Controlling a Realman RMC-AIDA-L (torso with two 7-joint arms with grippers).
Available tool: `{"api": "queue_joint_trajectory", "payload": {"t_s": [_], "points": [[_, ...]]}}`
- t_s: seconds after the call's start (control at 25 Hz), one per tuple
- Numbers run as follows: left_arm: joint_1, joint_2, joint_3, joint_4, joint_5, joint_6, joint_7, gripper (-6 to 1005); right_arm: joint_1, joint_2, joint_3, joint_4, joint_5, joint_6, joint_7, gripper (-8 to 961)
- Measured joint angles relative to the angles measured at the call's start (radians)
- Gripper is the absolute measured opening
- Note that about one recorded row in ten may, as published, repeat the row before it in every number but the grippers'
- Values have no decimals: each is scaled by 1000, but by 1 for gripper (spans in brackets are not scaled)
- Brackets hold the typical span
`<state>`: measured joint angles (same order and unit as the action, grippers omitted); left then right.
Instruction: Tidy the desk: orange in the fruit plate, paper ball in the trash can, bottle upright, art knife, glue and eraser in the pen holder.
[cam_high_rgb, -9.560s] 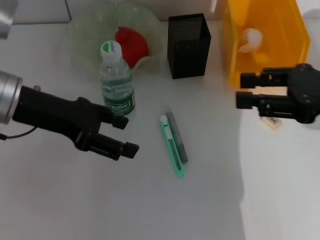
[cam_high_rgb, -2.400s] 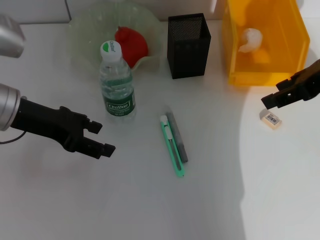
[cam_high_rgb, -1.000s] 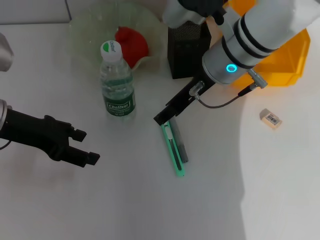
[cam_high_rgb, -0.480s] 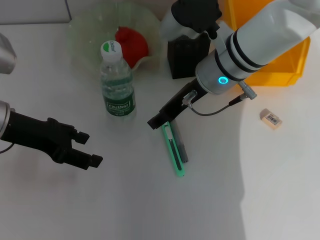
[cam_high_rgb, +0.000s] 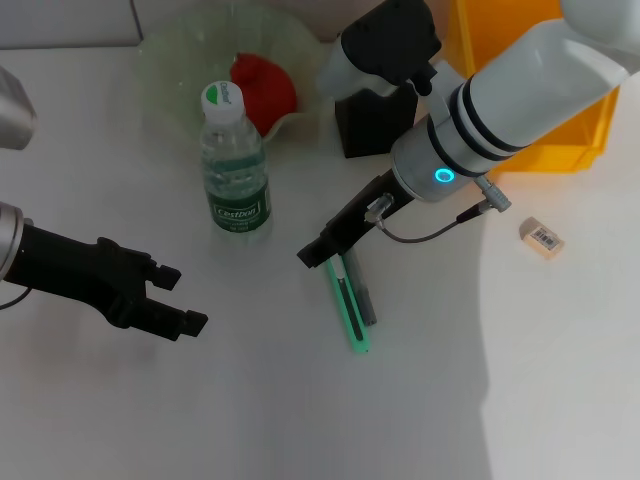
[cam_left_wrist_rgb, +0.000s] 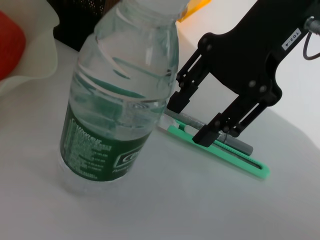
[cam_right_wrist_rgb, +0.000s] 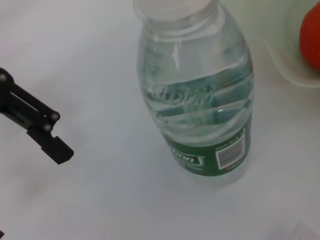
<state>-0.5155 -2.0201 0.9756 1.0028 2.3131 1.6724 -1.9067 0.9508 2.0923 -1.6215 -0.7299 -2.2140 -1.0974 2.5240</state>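
A green art knife (cam_high_rgb: 352, 312) lies on the white desk with a grey glue stick (cam_high_rgb: 366, 300) beside it. My right gripper (cam_high_rgb: 322, 250) is open and low over their far ends; the left wrist view shows it (cam_left_wrist_rgb: 192, 120) straddling the knife (cam_left_wrist_rgb: 235, 161) and glue (cam_left_wrist_rgb: 241, 146). My left gripper (cam_high_rgb: 178, 298) is open and empty, left of and nearer than the upright bottle (cam_high_rgb: 233, 165). The orange (cam_high_rgb: 265, 88) sits in the fruit plate (cam_high_rgb: 170, 70). The eraser (cam_high_rgb: 541, 237) lies at the right. The paper ball is hidden.
The black mesh pen holder (cam_high_rgb: 375, 125) stands behind the knife, partly covered by my right arm. The yellow trash can (cam_high_rgb: 560, 135) is at the back right. The right wrist view shows the bottle (cam_right_wrist_rgb: 200, 105) and one of the left gripper's fingers (cam_right_wrist_rgb: 50, 145).
My right arm has swung from beside the eraser across to the far end of the knife and settled lower. My left gripper has drawn back from the bottle toward the near left.
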Motion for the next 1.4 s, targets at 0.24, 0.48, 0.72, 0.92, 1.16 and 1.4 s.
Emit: {"api": "queue_joint_trajectory", "payload": {"t_s": [0.24, 0.48, 0.72, 0.92, 1.16, 1.4], "points": [[3, 0, 0, 0, 0, -2, 0, 840, 0, 0, -24, 3, 4, 18, 8, 607], [6, 0, 0, 0, 0, -2, 0, 840, 0, 0, -24, 4, 4, 11, 11, 607], [12, 0, 0, 0, 0, -4, 0, 840, -11, -1, -24, -8, 4, 0, 22, 608], [14, 0, 0, 0, 0, -4, 0, 840, -21, -2, -19, -19, 4, -8, 25, 608], [14, 0, 0, -2, 0, -3, 0, 840, -33, -6, -15, -28, 1, -17, 32, 607], [12, 0, 0, -12, 0, -3, 0, 840, -54, -7, -15, -49, -3, -18, 35, 608]]}}
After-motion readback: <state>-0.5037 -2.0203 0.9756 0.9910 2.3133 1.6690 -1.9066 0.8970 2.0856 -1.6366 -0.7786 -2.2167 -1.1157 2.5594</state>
